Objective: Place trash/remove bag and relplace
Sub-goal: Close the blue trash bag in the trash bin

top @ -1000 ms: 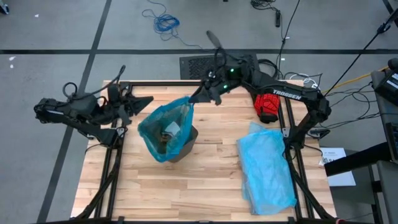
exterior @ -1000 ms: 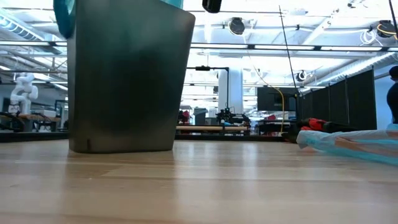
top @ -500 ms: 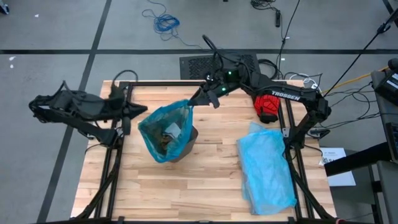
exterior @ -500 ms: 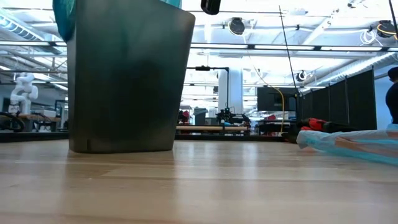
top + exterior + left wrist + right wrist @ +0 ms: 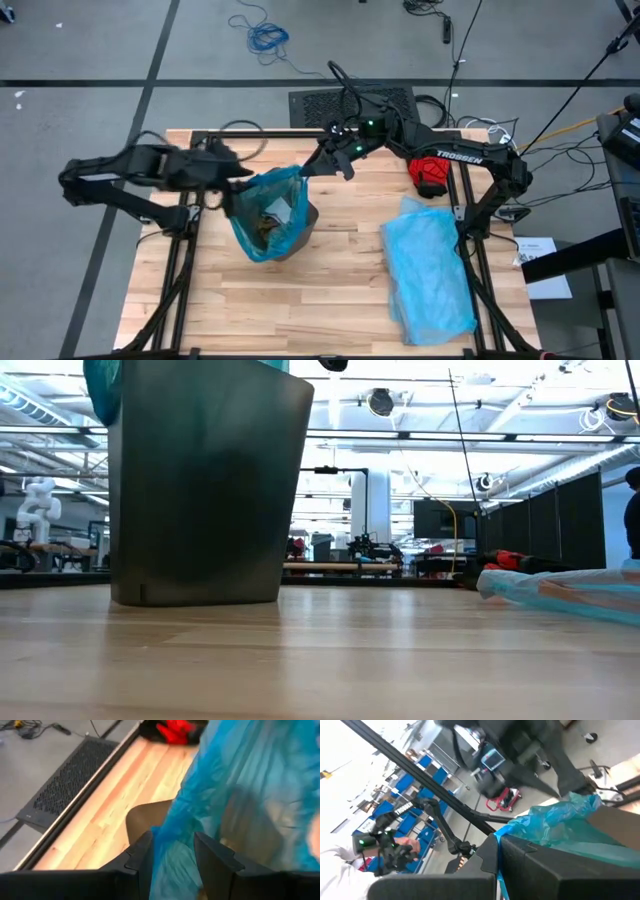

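The teal-green bag (image 5: 268, 212) lines the dark grey bin (image 5: 200, 490) at the table's middle left. Brown scraps of trash (image 5: 265, 220) lie inside it. My right gripper (image 5: 306, 168) is at the bag's far right rim, shut on it. My left gripper (image 5: 232, 188) has reached the bag's left rim. In the left wrist view it (image 5: 172, 842) is open, with the bag's film (image 5: 172, 860) between its two fingers. My right gripper pinches the bag's rim (image 5: 520, 827) at its far right side between the two fingers, coming slantwise from the table's far right. The plastic rises from the bin to the fingers in a peak. My left gripper stands around the left rim; whether it touches the film, I cannot tell.
A paler sky-blue plastic bag (image 5: 430, 265) lies flat on the table's right half. A red glove (image 5: 432, 172) sits at the far right beside the right arm's base. Bare wood lies at the near side of the bin.
My left gripper has swung from the table's far left corner toward the right and come up to the bag's left rim. The bag and the bin have stayed in place, with my right gripper still on the rim.
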{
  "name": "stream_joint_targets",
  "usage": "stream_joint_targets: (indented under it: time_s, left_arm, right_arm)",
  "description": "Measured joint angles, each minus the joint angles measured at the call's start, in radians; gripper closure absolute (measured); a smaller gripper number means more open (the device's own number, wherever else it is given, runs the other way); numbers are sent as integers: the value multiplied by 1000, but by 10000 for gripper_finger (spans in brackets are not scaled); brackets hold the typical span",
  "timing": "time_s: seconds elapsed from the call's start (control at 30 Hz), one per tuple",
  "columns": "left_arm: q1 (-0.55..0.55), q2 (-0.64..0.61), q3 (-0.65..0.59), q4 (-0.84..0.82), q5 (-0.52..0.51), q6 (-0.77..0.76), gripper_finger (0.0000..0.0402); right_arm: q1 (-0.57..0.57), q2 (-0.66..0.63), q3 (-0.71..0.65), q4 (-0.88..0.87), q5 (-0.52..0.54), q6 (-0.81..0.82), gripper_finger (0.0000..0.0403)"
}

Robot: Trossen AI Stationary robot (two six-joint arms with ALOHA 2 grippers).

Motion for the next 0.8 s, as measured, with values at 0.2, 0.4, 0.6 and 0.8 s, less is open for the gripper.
stream_joint_targets:
  time_s: [0.2,0.4,0.6,0.8]
  left_arm:
    - [88,64,0,5,94,91,264]
    - [126,104,0,6,114,132,273]
    - [126,104,16,9,115,162,372]
    - [126,104,141,-39,92,119,399]
  right_arm:
    - [5,0,0,-2,0,6,403]
    - [13,0,0,-2,-1,6,403]
    - [16,0,0,-2,-2,5,403]
    - [15,0,0,-4,2,-20,403]
